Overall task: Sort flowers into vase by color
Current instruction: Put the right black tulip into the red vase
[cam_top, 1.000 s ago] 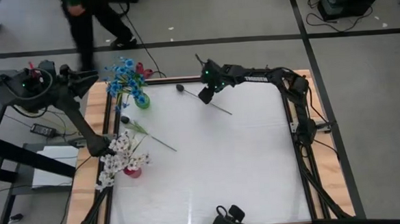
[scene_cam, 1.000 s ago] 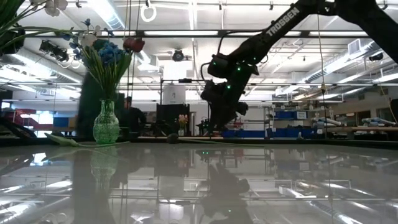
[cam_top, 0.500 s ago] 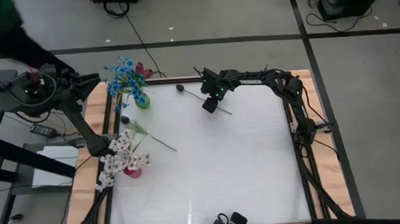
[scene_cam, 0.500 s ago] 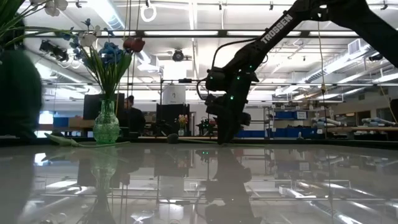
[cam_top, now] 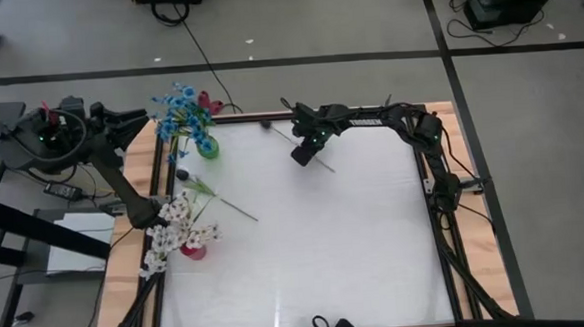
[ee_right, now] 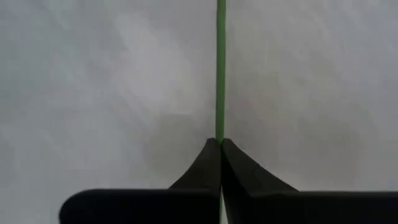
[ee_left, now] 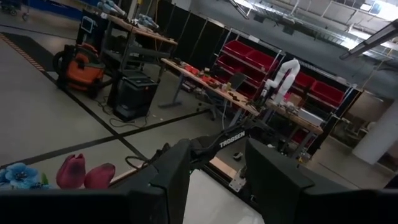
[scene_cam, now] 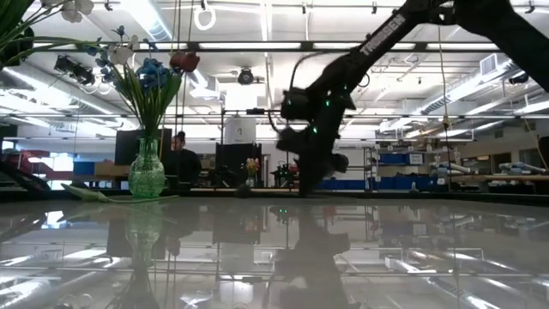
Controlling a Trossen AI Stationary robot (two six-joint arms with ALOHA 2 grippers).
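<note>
Green stem (ee_right: 220,68); white table (cam_top: 356,240); green vase (scene_cam: 147,172).

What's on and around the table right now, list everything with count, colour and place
Table: one, white top, wooden frame.
Green vase: one, far left corner, holding blue flowers.
Red vase: one, left edge, holding white flowers.
Dark-headed flower: one, green stem, far edge near the middle, stem pinched by the right gripper.
Loose flower: one, dark head, green stem, lying between the two vases.
Person: one, dark clothing, in the room behind the table.
Left gripper: dark, off the table's far left corner, open, empty.
Right gripper: dark, far side of the table, shut on the green stem.
</note>
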